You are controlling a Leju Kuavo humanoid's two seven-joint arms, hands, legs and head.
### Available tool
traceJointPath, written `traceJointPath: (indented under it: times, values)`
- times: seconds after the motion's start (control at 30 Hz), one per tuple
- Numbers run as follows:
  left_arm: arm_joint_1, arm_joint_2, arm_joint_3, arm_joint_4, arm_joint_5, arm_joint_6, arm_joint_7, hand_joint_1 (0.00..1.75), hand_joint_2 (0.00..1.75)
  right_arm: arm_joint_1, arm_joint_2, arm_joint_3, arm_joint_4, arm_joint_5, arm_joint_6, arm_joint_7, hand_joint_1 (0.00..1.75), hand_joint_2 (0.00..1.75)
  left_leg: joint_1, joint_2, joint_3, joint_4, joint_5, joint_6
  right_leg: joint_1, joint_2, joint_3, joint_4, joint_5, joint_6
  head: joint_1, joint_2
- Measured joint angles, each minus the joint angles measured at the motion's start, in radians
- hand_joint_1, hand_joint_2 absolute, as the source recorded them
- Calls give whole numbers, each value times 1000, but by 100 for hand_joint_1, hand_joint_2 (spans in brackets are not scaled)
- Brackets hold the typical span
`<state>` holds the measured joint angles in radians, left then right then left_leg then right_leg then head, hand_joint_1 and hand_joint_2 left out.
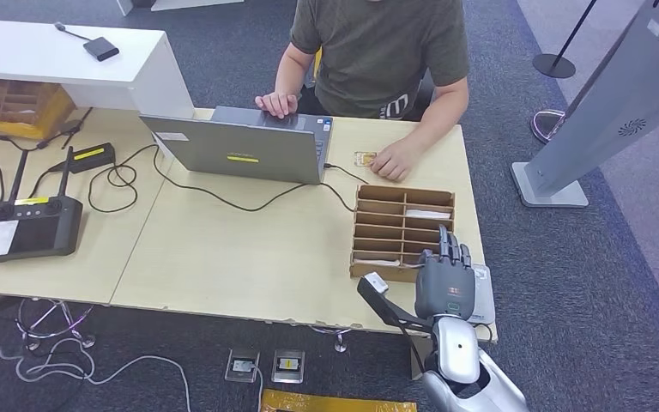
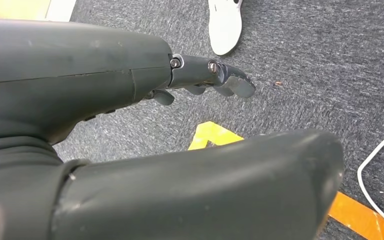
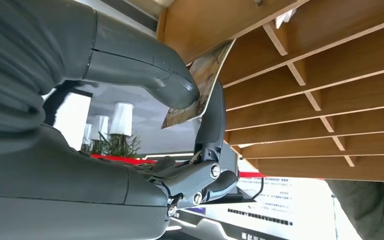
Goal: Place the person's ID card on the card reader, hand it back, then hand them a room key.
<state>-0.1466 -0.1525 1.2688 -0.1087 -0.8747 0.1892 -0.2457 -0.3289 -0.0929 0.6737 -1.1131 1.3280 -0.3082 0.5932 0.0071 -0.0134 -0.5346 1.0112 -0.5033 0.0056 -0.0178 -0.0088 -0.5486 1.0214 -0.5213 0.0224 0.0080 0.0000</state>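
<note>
brown wooden organiser sits on the table by the right hand, which pinches a room key card between thumb and finger at its compartments; the id card lies beside the person's hand; left hand hangs holding nothing, fingers loosely curled.

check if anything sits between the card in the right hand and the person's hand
Yes: the wooden organizer lies between the right hand, which pinches the card at its near edge, and the person's hand beyond. The card would probably need lifting over it.
</note>
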Motion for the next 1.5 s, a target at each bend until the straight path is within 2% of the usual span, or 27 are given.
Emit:
traceJointPath:
  times: [0.4, 0.6, 1.03, 1.27, 1.5]
  values:
    - [0, 0, 0, 0, -5, 7, 0, 0, 0, -2, 1, 0, 19, -14, -17, -8, 175, 175, 0, 0, 0, 0, 0, 0, 0, 0, 0, 0, 0, 0, 0, 0]
    - [0, 0, 0, 0, -19, 7, 0, 0, 0, -17, -4, -2, -4, 34, -25, 10, 175, 175, 0, 0, 0, 0, 0, 0, 0, 0, 0, 0, 0, 0, 0, 0]
    - [1, -1, 0, 0, -24, 22, -1, 0, 0, -83, -55, -51, -299, 199, 23, -2, 175, 175, 0, 0, 0, 0, 0, 0, 0, 1, 0, 0, 0, 0, 0, 0]
    - [1, -8, 0, 0, -3, 51, -1, 0, 0, -112, -57, -51, -471, 194, 46, -42, 175, 175, 0, 0, 0, 0, 0, 0, 0, 0, 0, 0, 0, 0, 0, 0]
    - [1, -9, 0, 0, -17, 45, 18, 0, 0, -111, -58, -43, -517, 154, 46, -49, 175, 175, 0, 0, 0, 0, 0, 0, 0, 0, 0, 0, 0, 0, 0, 0]
